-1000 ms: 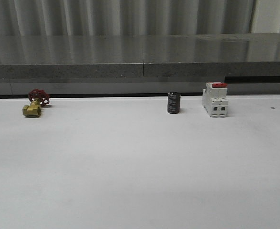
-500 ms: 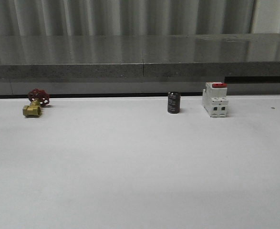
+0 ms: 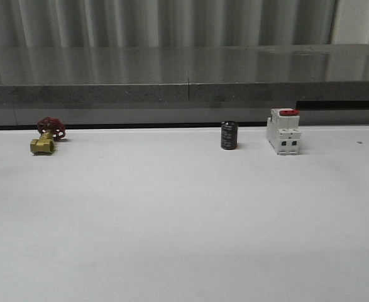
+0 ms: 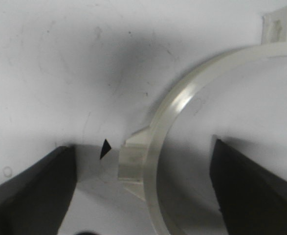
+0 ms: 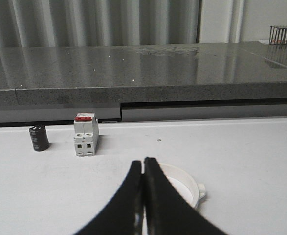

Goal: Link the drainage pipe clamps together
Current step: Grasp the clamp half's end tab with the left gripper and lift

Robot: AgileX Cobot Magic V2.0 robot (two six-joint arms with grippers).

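One clamp half (image 4: 158, 127) arcs between the left end effector's (image 4: 143, 186) spread fingers.

A white, slightly translucent drainage pipe clamp half-ring (image 4: 159, 134) lies flat on the white table, arcing from the upper right of the left wrist view down to its lower centre (a flat end tab at the top right, a small outer lug midway). In the right wrist view a white clamp ring (image 5: 185, 179) lies low at centre, seemingly closed, though partly hidden.
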